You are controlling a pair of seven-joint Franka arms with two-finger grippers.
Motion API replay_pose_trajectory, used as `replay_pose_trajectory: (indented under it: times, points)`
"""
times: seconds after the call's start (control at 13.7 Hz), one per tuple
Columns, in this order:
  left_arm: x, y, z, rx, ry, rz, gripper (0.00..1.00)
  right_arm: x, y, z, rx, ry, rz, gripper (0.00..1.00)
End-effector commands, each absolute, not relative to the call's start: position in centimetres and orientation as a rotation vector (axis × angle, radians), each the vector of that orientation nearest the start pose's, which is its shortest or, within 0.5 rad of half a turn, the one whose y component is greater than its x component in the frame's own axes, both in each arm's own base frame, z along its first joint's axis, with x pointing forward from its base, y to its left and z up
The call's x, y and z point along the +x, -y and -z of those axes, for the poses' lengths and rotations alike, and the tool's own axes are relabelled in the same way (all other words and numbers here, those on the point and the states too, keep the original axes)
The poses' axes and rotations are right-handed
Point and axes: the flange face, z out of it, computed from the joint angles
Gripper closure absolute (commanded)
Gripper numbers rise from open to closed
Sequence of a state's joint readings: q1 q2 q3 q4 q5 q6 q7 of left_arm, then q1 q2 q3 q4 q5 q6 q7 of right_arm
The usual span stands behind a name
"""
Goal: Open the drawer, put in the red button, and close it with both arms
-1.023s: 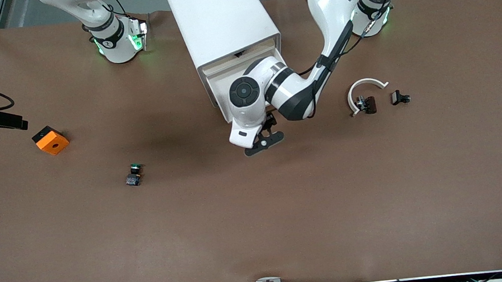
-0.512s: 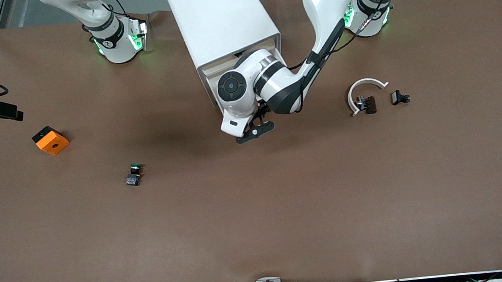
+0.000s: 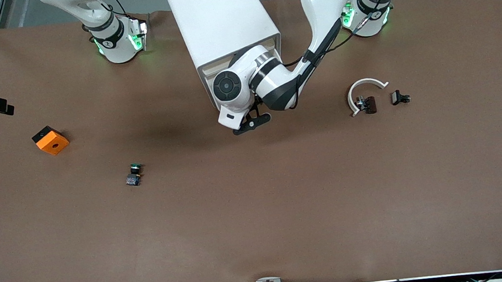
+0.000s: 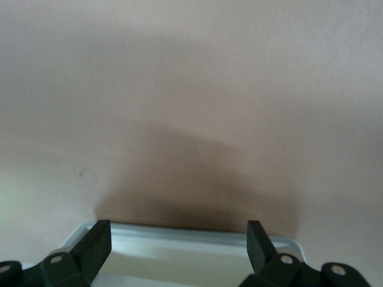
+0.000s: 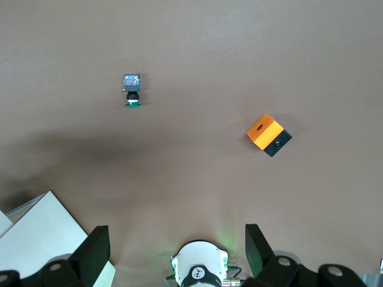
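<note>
While spreading two empty grippers: holding left gripper (image 3: 251,122) at one drawer's (image 3: 209,86) front; hanging right gripper (image 5: 173,240) at nine o'clock; showing one green button (image 3: 134,174) at eight o'clock; finding no visible red button.

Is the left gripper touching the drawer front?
Cannot tell. The left wrist view shows the open left gripper with the drawer edge between its fingers; the front view hides any contact under the wrist.

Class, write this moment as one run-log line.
left hand: open, at drawer front | right hand: open, high over table | drawer: partly open | red button: not seen
</note>
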State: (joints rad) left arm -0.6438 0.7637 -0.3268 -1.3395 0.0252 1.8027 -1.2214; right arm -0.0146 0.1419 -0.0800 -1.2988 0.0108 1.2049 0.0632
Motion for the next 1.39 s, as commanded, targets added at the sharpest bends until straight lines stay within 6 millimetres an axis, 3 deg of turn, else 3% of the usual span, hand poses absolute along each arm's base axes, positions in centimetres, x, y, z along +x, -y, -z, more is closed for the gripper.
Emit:
replay_pose_trajectory:
  times: [0.0,0.44,0.66,1.32]
  points:
    - [42.6,55.4,-27.9,-2.930,0.437,-0.558,0.00,53.9,4.8,-65.0,-3.102,-0.284,-0.352,0.00]
    - [40.4,56.6,-27.9,-2.905,0.451,-0.741,0.00,53.1,4.8,-65.4,-3.070,-0.345,-0.267,0.00]
    - [39.9,57.0,-27.8,-2.902,0.470,-0.804,0.00,51.8,5.0,-65.1,-3.067,-0.354,-0.207,0.00]
    - [38.3,57.8,-27.0,-2.868,0.487,-0.973,0.00,50.6,4.1,-65.7,-3.076,-0.333,-0.101,0.00]
